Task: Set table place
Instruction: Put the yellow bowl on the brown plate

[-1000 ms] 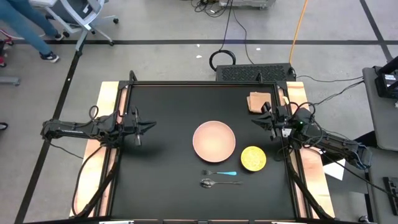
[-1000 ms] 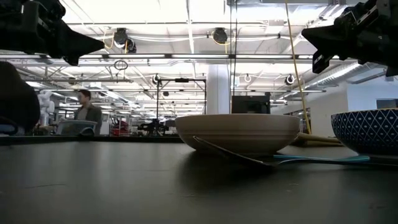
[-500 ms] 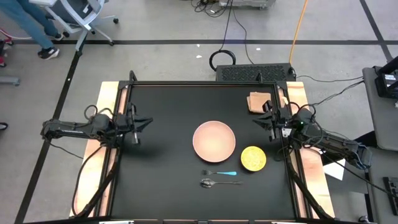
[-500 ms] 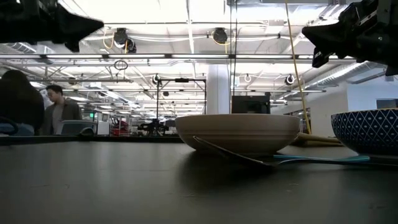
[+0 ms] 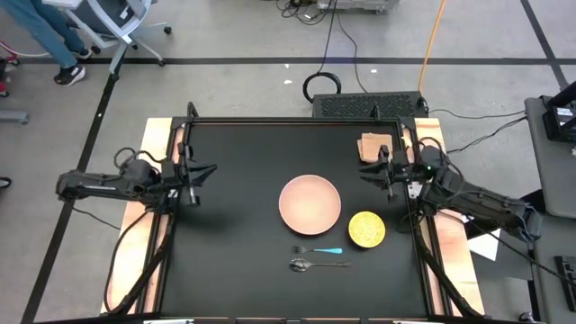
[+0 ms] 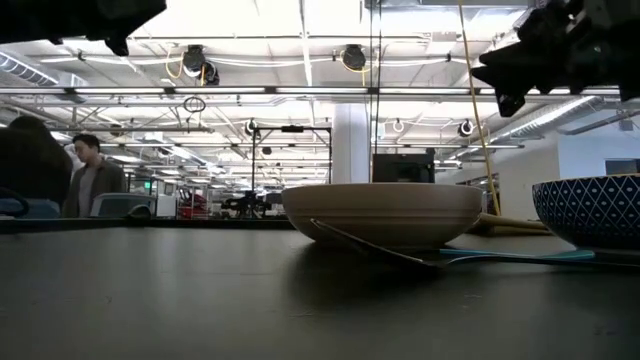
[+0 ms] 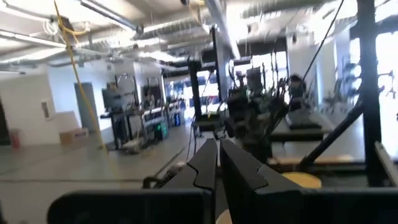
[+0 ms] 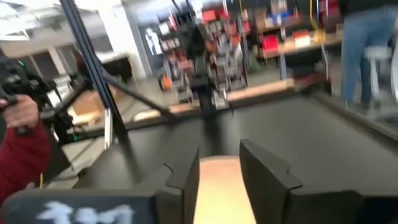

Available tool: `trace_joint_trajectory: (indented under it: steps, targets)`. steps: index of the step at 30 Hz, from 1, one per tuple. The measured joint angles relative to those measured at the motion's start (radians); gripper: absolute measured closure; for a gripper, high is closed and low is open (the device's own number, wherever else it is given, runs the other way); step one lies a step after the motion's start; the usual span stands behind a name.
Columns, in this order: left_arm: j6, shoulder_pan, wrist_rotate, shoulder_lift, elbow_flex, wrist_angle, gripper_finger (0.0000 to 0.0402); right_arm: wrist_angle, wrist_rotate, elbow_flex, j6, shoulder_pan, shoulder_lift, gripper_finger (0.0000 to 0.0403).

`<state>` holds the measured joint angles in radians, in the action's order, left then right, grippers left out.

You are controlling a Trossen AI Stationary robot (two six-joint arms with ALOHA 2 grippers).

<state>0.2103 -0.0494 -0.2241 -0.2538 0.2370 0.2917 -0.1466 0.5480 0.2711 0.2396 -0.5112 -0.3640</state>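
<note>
Pink plate, yellow bowl beside it and cutlery sit placed; left gripper clenched, right gripper parted, napkin remaining

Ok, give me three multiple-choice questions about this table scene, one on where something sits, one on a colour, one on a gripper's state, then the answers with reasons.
1. Where does the yellow bowl sit relative to the pink plate?
A. Touching its left side
B. Beside it, toward the right arm
C. On top of it

2. What colour is the fork's handle?
A. Light blue
B. Red
C. Green

3. How are the right gripper's fingers?
A. Shut on the spoon
B. Shut on the plate
C. Open, holding nothing

Answers:
1. B: the high view shows the bowl at the plate's lower right, on the right arm's side.
2. A: the handle shows light blue against the black table.
3. C: the right wrist view shows a clear gap between its fingers.
</note>
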Motion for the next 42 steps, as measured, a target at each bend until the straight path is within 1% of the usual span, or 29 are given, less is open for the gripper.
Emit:
trace_joint_trajectory:
  steps: [4, 5, 9, 11, 13, 16, 19, 23, 28, 33, 37, 42]
  targets:
    - [0.035, 0.019, -0.012, -0.052, 0.046, 0.002, 0.0376, 0.194, -0.006, 0.142, -0.052, 0.031, -0.039, 0.0271]
    - [0.036, 0.023, -0.012, -0.066, 0.053, 0.002, 0.0376, 0.257, -0.022, 0.183, -0.064, 0.043, -0.050, 0.0269]
    - [0.024, 0.037, -0.012, -0.122, 0.061, 0.000, 0.0376, 0.486, -0.122, 0.334, -0.104, 0.114, -0.123, 0.0269]
    - [-0.011, 0.043, -0.012, -0.148, 0.061, -0.016, 0.0376, 0.590, -0.179, 0.406, -0.105, 0.157, -0.174, 0.0269]
    - [-0.027, 0.044, -0.013, -0.176, 0.061, -0.027, 0.0376, 0.691, -0.213, 0.471, -0.091, 0.200, -0.232, 0.0268]
    - [-0.030, 0.044, -0.012, -0.201, 0.061, -0.028, 0.0376, 0.858, -0.269, 0.553, -0.072, 0.258, -0.324, 0.0268]
    - [-0.048, 0.044, -0.013, -0.205, 0.061, -0.025, 0.0376, 1.001, -0.316, 0.602, -0.036, 0.302, -0.410, 0.0268]
    - [-0.066, 0.044, -0.012, -0.205, 0.061, -0.023, 0.0376, 1.079, -0.335, 0.605, 0.009, 0.347, -0.500, 0.0268]
    - [-0.073, 0.044, -0.012, -0.205, 0.061, -0.029, 0.0376, 1.114, -0.340, 0.605, 0.053, 0.380, -0.569, 0.0268]
    - [-0.080, 0.044, -0.012, -0.205, 0.060, -0.051, 0.0376, 1.178, -0.351, 0.605, 0.051, 0.422, -0.598, 0.0268]
    - [-0.081, 0.044, -0.012, -0.205, 0.060, -0.052, 0.0376, 1.213, -0.444, 0.606, 0.041, 0.439, -0.610, 0.0268]
    - [-0.082, 0.044, -0.012, -0.205, 0.060, -0.056, 0.0376, 1.214, -0.442, 0.606, 0.069, 0.462, -0.625, 0.0268]
